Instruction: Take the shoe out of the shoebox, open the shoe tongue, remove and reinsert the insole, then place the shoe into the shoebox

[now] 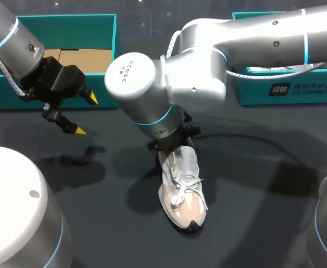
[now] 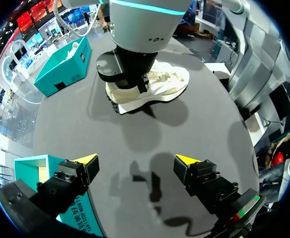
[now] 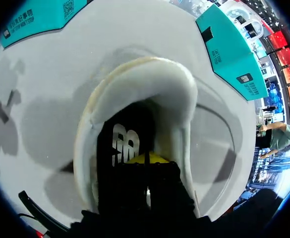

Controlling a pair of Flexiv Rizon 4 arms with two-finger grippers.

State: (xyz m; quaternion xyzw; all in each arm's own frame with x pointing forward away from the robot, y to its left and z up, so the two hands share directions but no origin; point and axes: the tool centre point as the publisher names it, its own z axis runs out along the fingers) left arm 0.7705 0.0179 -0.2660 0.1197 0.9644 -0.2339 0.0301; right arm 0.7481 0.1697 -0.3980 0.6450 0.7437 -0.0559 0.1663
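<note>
- Shoe (image 1: pixel 183 187): out of the boxes, upright on the table (image 1: pixel 252 167), toe pointing away from the right gripper (image 3: pixel 147 158), laces tied across the top.
- Insole (image 3: pixel 122 144): dark, lying flat inside the shoe, directly under the right gripper.
- Right gripper: down inside the heel opening, with the collar ringing it on all sides. Both yellow tips show, shut together, against the insole. Cannot tell whether it is clenched on the insole or shut on nothing.
- Left gripper (image 2: pixel 136 161): released, jaws wide with nothing between them. It hangs over bare table, with the shoe well ahead of it and no contact.
- Box (image 1: pixel 62 30): teal, open, just beside and behind the left gripper. The second box (image 1: pixel 286 89) is well behind the right gripper.
- Step, as a judgement: the insole stage. The shoe is out and the right arm is working inside the opening. With the insole seated, this could be the start of the pull or the end of the reinsert; the views don't settle which.
- Next move, if it is the pull: needs a firm pinch on the insole's heel edge, then a lift up and back through the collar.
- Nothing pins the shoe, so it will likely ride up with the insole. The left gripper should come in and hold the toe or midfoot down first.
</note>
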